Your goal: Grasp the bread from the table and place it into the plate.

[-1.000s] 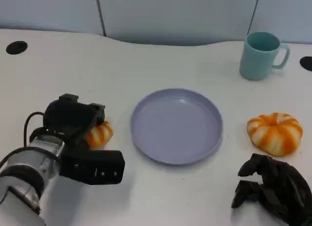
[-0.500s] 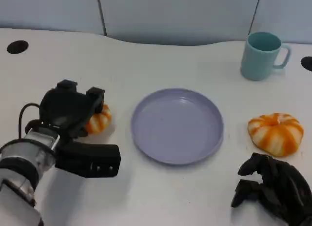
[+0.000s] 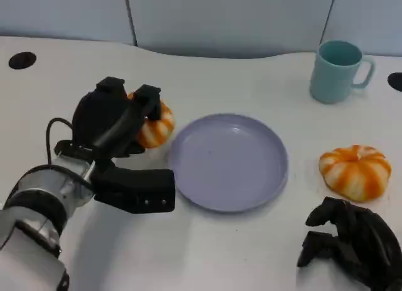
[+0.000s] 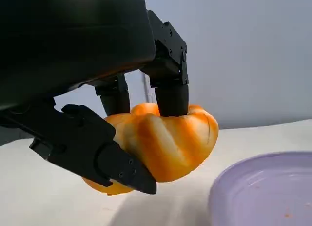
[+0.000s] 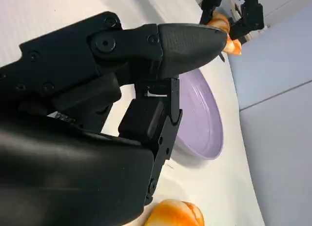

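1. Clearly the left hand (image 3: 116, 124) is grasping the bread (image 3: 155, 126), an orange-and-white ridged bun, lifted clear of the worktop (image 3: 207, 253) and sitting at about nine o'clock from the plate (image 3: 228, 161), just off its rim
2. In the left wrist view the upper fingers (image 4: 170, 89) press down on the crown of the bread (image 4: 163, 140) while a lower finger lies under its front edge, so it is clamped top against bottom across its thickness
3. It looks light and soft: the ridges bulge around the contact and the glazed crust looks smooth, so I judge it could slide or dent if squeezed harder
4. The best hold is probably the present one, across the thick middle with a ridge groove under each finger, not on the thin outer edge, where it would likely tilt
5. The plate is shallow and bare, with a low rim, so the bread should need only a modest lift over it and a gentle release
6. The right hand (image 3: 355, 241) rests on the worktop at about five o'clock from the plate, its fingers curled in and holding nothing
7. A second bun (image 3: 354, 170) lies at three o'clock from the plate, untouched, and a teal mug (image 3: 336, 71) stands at about one o'clock, well apart
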`<action>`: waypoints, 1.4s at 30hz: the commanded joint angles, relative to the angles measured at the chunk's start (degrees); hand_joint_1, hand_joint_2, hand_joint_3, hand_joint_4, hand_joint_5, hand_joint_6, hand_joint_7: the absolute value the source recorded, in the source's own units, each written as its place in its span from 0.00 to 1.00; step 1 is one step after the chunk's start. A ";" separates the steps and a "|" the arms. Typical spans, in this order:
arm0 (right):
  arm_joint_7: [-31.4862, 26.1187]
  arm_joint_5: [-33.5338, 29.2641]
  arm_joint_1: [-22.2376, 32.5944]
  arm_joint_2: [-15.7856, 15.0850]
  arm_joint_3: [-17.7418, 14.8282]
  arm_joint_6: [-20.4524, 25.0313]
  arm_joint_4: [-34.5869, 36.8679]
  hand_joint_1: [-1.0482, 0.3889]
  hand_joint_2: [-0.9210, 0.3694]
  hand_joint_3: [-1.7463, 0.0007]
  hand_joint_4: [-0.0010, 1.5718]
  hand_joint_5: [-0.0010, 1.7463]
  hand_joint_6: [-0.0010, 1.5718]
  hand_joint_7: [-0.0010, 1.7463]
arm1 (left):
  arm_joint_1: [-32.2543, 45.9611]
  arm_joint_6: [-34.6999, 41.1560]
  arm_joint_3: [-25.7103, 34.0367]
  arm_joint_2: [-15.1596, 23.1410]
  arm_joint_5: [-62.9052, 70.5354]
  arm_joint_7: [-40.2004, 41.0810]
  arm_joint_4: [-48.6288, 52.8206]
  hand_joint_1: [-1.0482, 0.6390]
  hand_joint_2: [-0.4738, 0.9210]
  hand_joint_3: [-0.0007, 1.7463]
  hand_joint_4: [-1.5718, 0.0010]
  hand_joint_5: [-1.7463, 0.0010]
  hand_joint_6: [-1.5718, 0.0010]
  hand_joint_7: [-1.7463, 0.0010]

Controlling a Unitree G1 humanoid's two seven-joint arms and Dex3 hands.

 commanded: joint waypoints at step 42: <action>0.27 0.77 2.28 -0.51 1.24 1.76 -2.88 0.42 0.00 0.78 0.80 0.58 0.74 0.53 | -7.65 -13.07 -0.71 -7.02 -4.30 -32.38 -1.27 0.37 1.00 0.13 0.77 0.45 0.73 0.81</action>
